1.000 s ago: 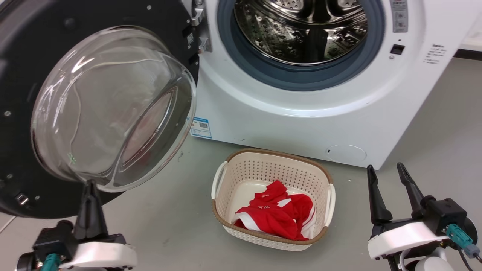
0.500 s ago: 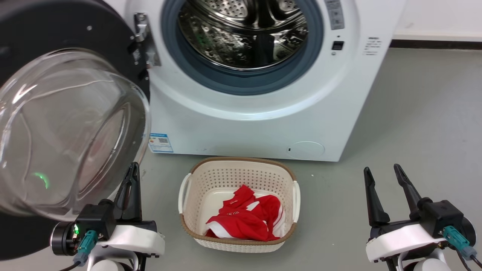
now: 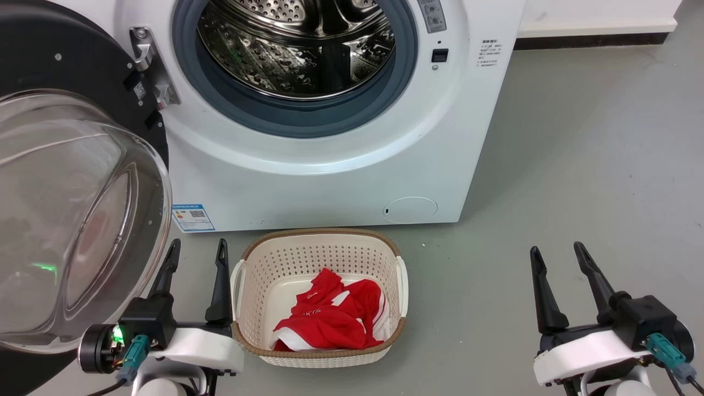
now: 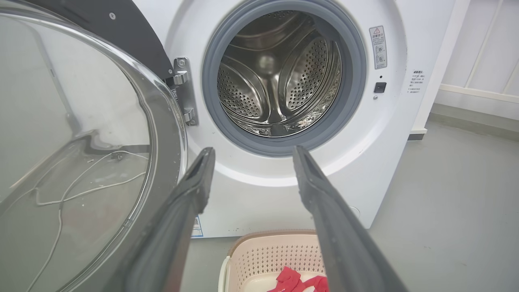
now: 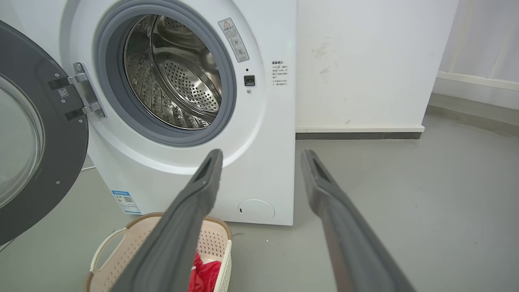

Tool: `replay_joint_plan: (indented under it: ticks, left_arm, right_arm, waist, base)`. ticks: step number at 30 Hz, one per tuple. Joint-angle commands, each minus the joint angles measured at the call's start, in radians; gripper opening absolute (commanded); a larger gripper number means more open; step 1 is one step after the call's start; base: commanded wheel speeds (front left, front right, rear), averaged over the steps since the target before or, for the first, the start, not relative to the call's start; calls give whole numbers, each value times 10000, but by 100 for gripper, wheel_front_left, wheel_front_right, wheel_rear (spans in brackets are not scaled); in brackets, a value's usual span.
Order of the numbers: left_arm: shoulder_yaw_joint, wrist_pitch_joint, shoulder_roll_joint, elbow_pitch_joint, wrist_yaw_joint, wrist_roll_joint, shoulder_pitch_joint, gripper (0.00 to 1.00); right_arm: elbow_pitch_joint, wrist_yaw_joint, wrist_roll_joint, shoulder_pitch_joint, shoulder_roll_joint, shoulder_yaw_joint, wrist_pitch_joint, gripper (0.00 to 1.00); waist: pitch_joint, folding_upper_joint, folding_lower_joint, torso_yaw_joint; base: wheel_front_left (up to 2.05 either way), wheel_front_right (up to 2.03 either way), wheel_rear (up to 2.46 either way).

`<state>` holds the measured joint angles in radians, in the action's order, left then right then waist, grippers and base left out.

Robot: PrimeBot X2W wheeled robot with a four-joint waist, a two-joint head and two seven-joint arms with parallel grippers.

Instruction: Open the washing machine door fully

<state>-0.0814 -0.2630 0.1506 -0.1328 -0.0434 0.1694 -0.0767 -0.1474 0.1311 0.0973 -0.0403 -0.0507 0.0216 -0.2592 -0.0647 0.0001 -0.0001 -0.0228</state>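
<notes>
A grey floor (image 3: 577,165) runs back to a white wall (image 5: 365,61) with a dark skirting strip. The white washing machine (image 3: 330,187) stands on the floor near that wall, its front facing the robot. The washing machine door (image 3: 71,60) is swung wide out from the hinge (image 3: 151,66) on the left of the opening. Its black inner face and bulging glass bowl (image 3: 55,220) are turned toward the head camera. The steel drum (image 3: 297,49) lies open to view, framed by the grey rubber ring (image 3: 308,118).

On the floor just in front of the machine sits a cream perforated basket (image 3: 319,258) with a brown rim. A crumpled red and white garment (image 3: 324,319) lies in it.

The left gripper (image 3: 198,245) hovers low between the glass bowl and the basket's left handle. Its fingers are spread apart and hold nothing. Its outer finger is just beside the bowl's lower rim, and whether it touches the rim cannot be told. The right gripper (image 3: 555,248) hangs over bare floor, well apart from the basket and the machine. Its fingers are also spread and empty.

Low on the machine's front are a small round white flap (image 3: 410,209) and, toward the left corner, a blue-edged sticker (image 3: 192,218).
</notes>
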Motion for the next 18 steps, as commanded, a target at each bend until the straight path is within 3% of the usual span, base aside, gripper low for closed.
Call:
replay_joint_plan:
  ticks: [1,18]
  left_arm:
    - [54,-24,-35,-29,65,-85,-124,100]
    - [380,-24,-295,-78,156,-447,-52,100]
  right_arm:
    - [40,-7,71,-96,11,-3,-35,100]
    - [2,-7,88,-164,11,18,-53,100]
  waist:
    - [-27,-1,1,-29]
    - [-76,-1,1,-5]
  base:
    - [0,0,0]
    - [0,0,0]
